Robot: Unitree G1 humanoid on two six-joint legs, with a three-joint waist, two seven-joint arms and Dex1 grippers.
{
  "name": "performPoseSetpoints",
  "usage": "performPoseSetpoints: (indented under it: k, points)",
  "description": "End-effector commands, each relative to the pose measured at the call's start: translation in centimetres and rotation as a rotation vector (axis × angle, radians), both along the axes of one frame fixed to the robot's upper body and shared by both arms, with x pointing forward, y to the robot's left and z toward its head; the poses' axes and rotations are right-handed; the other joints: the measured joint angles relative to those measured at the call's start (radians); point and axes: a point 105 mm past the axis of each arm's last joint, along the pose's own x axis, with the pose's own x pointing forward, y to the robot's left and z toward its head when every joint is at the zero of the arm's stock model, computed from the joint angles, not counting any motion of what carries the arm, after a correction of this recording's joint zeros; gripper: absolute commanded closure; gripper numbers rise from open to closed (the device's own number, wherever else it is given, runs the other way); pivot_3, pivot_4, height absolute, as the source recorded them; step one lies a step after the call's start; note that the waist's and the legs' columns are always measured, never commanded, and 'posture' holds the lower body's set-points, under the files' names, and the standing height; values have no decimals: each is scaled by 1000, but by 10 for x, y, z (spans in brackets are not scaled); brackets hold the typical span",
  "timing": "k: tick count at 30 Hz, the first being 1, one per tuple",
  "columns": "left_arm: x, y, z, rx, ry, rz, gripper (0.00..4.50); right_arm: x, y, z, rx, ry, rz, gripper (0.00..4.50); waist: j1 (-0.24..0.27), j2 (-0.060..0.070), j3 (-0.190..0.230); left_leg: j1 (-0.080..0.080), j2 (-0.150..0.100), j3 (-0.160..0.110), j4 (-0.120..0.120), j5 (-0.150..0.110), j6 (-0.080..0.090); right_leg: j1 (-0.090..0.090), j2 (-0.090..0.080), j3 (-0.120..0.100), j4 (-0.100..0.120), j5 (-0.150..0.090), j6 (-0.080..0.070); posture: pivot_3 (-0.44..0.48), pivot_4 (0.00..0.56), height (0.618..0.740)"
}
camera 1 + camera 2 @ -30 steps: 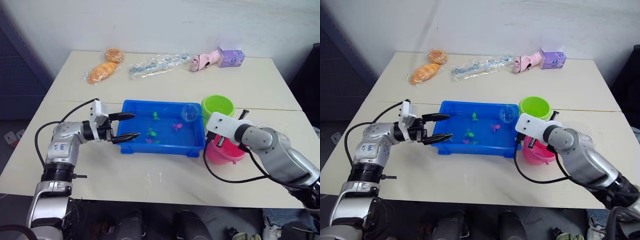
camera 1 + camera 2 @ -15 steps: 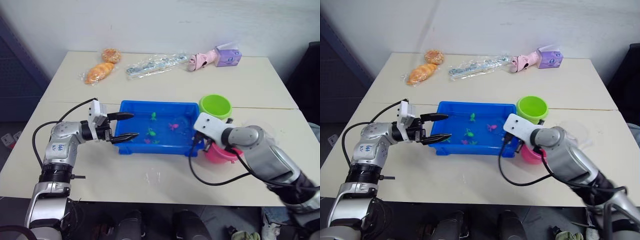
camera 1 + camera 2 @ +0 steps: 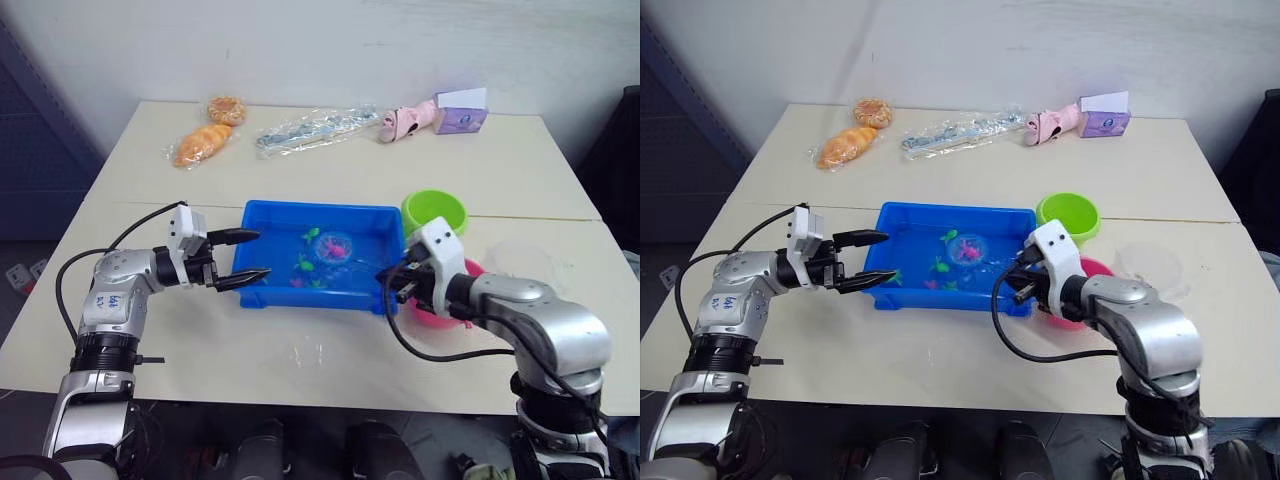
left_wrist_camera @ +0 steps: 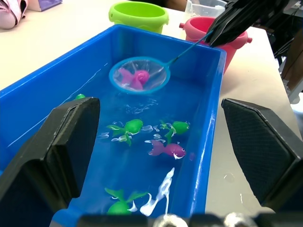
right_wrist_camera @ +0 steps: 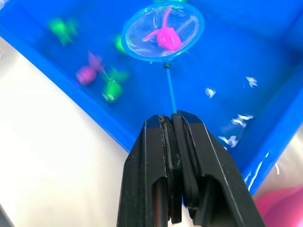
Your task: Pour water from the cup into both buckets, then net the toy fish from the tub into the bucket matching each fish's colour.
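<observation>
The blue tub (image 3: 262,296) holds water and several toy fish, green (image 4: 130,126) and magenta (image 4: 166,149). The net (image 3: 335,247) hangs over the tub's middle with a magenta fish (image 5: 166,38) in its mesh. My right gripper (image 5: 171,118) is shut on the net's thin handle, at the tub's right front corner. My left gripper (image 3: 260,254) is open, with its fingers on either side of the tub's left rim. The green bucket (image 3: 435,212) stands right of the tub, and the pink bucket (image 3: 1097,268) sits partly behind my right arm. Right of both buckets stands the clear cup (image 3: 1148,263).
Along the table's far edge lie two bagged breads (image 3: 205,143), a clear plastic packet (image 3: 315,128), a pink toy (image 3: 410,120) and a purple box (image 3: 460,115). A few water drops (image 3: 305,352) mark the table in front of the tub.
The net has swung from the tub's far right to its middle and now holds a magenta fish. My right arm has moved left. The left gripper stays at the rim.
</observation>
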Motion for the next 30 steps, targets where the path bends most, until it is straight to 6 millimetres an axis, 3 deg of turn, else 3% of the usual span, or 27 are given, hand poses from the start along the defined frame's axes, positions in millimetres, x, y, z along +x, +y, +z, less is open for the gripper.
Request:
performPoseSetpoints:
  k: [1,5,15,22,26,30]
  points:
    - [0,-6,16,-20,-57,-27,72,-12,-4,20,27,-81,12,4500,0,0,0,0,0,0,0,0,0,0,0,0,0,0,0,0,150,740]
    - [1,-13,19,-33,-62,-63,72,-26,-14,34,37,-133,14,4500,0,0,0,0,0,0,0,0,0,0,0,0,0,0,0,0,150,740]
    - [-2,-48,27,-67,-65,-215,72,-75,-73,53,1,-276,-143,4500,4,0,0,0,0,0,-1,0,1,1,0,0,-2,0,0,0,150,740]
    - [-5,-75,30,-93,-64,-322,72,-112,-125,47,-159,-283,-331,4500,12,0,0,1,0,0,-1,0,1,3,1,0,-3,0,0,0,150,740]
    - [-8,-83,27,-97,-53,-360,72,-126,-132,35,-287,-287,-326,4500,10,0,0,3,0,1,-1,0,0,4,2,1,-3,0,1,0,150,740]
    - [-8,-90,27,-104,-52,-377,72,-128,-138,28,-449,-376,-338,4500,9,0,0,3,0,1,-1,0,0,4,2,1,-4,0,1,0,150,740]
